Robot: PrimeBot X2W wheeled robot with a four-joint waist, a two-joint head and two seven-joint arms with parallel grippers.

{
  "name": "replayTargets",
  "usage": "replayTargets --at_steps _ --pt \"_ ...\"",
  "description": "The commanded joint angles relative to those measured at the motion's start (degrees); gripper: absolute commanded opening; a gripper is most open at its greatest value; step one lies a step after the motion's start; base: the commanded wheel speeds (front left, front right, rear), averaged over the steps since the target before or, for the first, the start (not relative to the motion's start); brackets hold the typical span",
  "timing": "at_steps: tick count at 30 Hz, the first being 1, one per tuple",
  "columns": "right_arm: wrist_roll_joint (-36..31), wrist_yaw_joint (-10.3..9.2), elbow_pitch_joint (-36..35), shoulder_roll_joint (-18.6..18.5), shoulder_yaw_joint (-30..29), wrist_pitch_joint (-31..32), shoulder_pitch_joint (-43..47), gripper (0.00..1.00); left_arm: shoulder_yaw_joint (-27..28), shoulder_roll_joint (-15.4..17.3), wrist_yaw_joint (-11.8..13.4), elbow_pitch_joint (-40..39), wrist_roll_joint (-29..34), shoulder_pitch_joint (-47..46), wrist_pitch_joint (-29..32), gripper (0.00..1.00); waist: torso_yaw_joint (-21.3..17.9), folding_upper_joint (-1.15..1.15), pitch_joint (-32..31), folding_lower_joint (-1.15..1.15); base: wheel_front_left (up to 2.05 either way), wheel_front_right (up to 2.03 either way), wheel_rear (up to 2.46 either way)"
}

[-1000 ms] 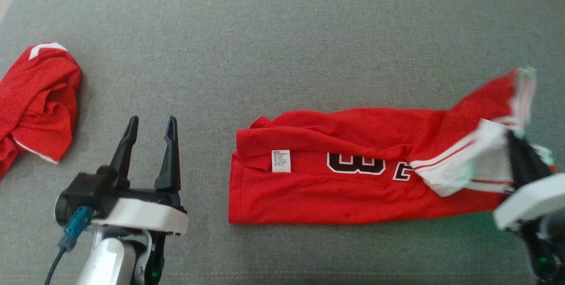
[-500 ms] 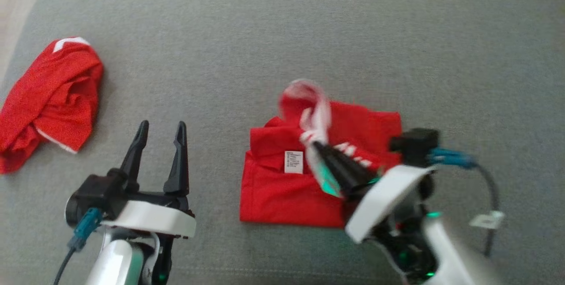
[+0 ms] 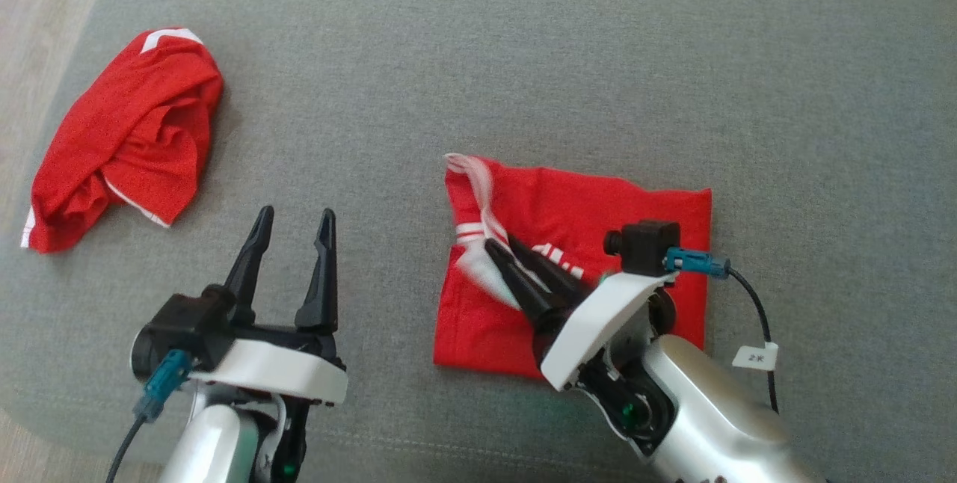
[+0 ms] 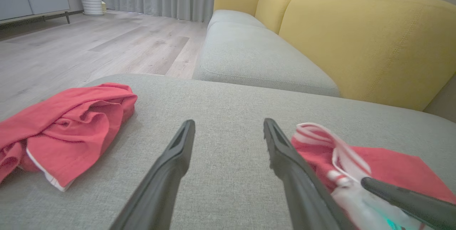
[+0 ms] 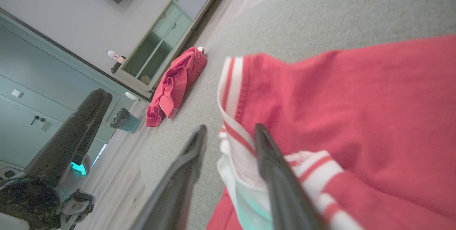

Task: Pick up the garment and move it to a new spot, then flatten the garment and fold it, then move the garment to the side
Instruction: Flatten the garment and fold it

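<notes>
Folded garment (image 3: pixel 598 206) laid on grey cushion (image 3: pixel 523 57), right gripper (image 3: pixel 499 241) at its striped trim (image 3: pixel 478 199).
The right jaws are seen slightly parted with the trim lying between them. The left gripper (image 3: pixel 295 214) is held wide open and empty, apart from it.

Red garment (image 3: pixel 583 199) with white striped trim on grey cushion (image 3: pixel 523 57).

The garment (image 3: pixel 598 206) is red matt cloth with a fine knit. The sofa cushion (image 3: pixel 523 57) is grey woven cloth, rather rough. My left claw (image 3: pixel 296 210) has matt black plastic fingers (image 3: pixel 318 281); the floor (image 4: pixel 89 45) is pale wood.
</notes>
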Motion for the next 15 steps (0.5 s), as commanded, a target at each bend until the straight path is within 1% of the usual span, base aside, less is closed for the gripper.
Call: replayTargets --at_steps 1,4,5,9,12,15 --pt "0.7 0.39 -1.1 0.8 1.6 -2.0 -2.2 1.0 2.5 0.3 -0.4 -1.7 0.6 -2.7 -0.7 1.0 -0.2 0.0 0.1 0.0 0.0 0.0 0.0" --pt "1.9 0.39 -1.3 0.8 3.4 -4.6 -4.0 1.0 2.8 0.3 -0.7 -1.7 0.9 -2.8 -0.7 1.0 -0.9 0.0 0.0 0.0 0.0 0.0 0.0" --pt "1.9 0.39 -1.3 0.8 3.4 -4.6 -4.0 1.0 2.8 0.3 -0.7 -1.7 0.9 -2.8 -0.7 1.0 -0.9 0.0 0.0 0.0 0.0 0.0 0.0" --pt "2.0 0.39 -4.5 0.8 3.9 -8.6 -5.9 1.0 3.2 0.4 -0.9 -1.6 1.3 -2.9 -0.7 1.0 -2.1 0.0 -0.3 0.0 0.0 0.0 0.0" --pt "0.8 0.39 -7.2 0.8 1.7 -10.9 -5.8 1.0 3.4 0.6 -1.0 -1.5 1.6 -2.5 -0.7 1.0 -3.1 0.0 -1.0 0.0 0.0 0.0 0.0" --pt "-2.0 0.39 -9.7 0.8 -3.1 -12.3 -4.4 1.0 3.5 0.7 -0.8 -1.4 1.8 -2.0 -0.7 1.0 -4.1 0.0 -1.9 0.0 0.0 0.0 0.0"
